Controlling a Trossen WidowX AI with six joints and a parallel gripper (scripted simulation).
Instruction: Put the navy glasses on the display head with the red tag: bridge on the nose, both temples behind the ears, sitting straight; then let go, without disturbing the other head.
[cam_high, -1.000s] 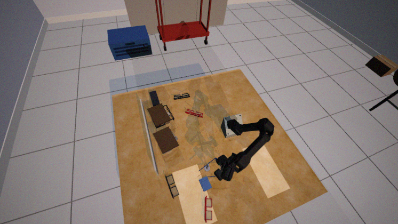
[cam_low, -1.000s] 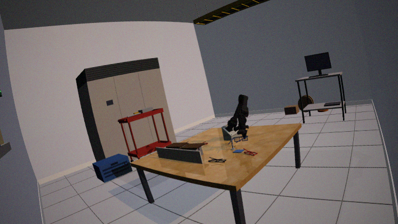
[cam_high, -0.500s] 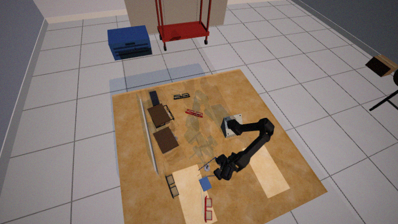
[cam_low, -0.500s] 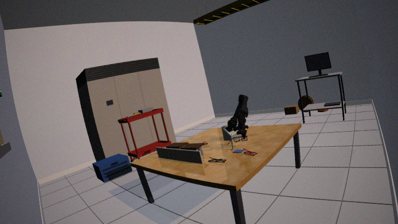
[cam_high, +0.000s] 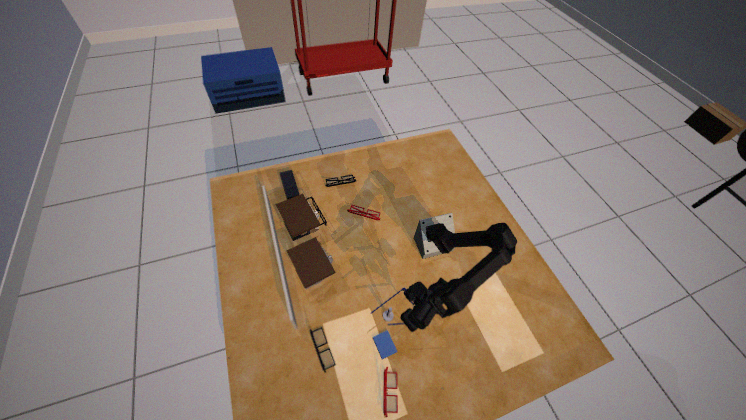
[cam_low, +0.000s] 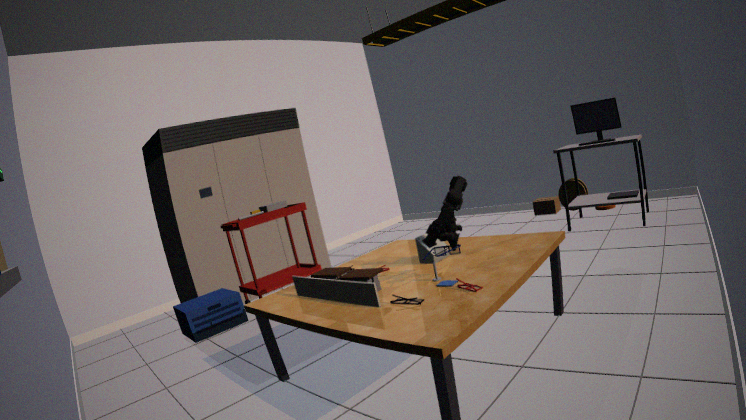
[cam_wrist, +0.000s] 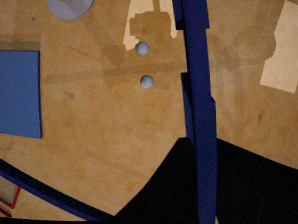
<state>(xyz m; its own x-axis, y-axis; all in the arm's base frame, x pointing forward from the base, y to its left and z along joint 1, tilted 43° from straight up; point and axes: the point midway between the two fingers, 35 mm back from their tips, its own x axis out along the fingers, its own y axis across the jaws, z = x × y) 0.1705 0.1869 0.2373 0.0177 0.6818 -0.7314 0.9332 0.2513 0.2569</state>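
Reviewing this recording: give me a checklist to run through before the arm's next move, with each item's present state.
1. Gripper closed on the navy glasses: ok.
2. Navy glasses released on the red-tagged head: not ok, they are in the gripper.
3. Red tag identified: cannot tell, none is readable.
4. Blue square lying on the table: ok.
5. Nose and ear fit: cannot tell from these views.

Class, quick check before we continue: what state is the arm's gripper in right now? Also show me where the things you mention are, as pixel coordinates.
Gripper (cam_high: 404, 308) (cam_low: 456, 249): closed, holding the navy glasses (cam_high: 388, 300) (cam_wrist: 198, 75).
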